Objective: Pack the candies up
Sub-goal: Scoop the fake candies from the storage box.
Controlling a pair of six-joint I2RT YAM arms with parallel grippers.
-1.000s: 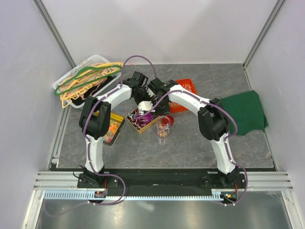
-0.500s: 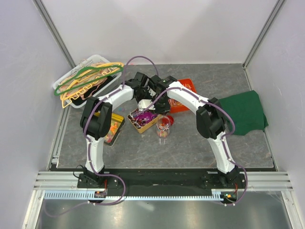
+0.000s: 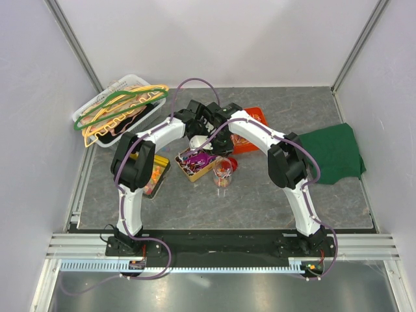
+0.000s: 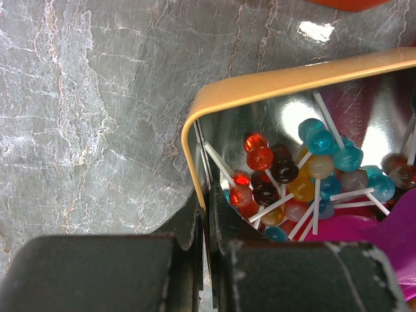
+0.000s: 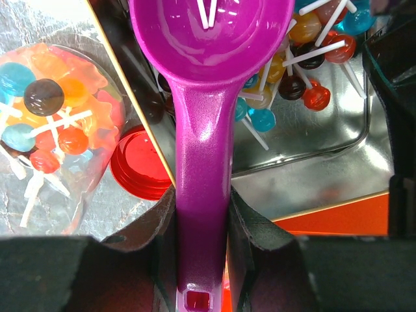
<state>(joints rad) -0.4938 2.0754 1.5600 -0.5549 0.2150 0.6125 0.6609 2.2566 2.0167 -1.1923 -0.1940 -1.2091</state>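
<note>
Your left gripper (image 4: 207, 214) is clamped on the wall of the tin (image 4: 273, 78) holding the candies (image 4: 286, 172), lollipops on white sticks. Your right gripper (image 5: 200, 221) grips the purple scoop (image 5: 208, 39) by its handle above the tin, beside what seems a clear cup (image 5: 78, 201).

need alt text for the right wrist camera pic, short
The right arm's fingers clamp the handle of a purple scoop, its bowl over a metal tin of lollipops. To the left sit a clear jar of mixed candies and a red lid.
</note>
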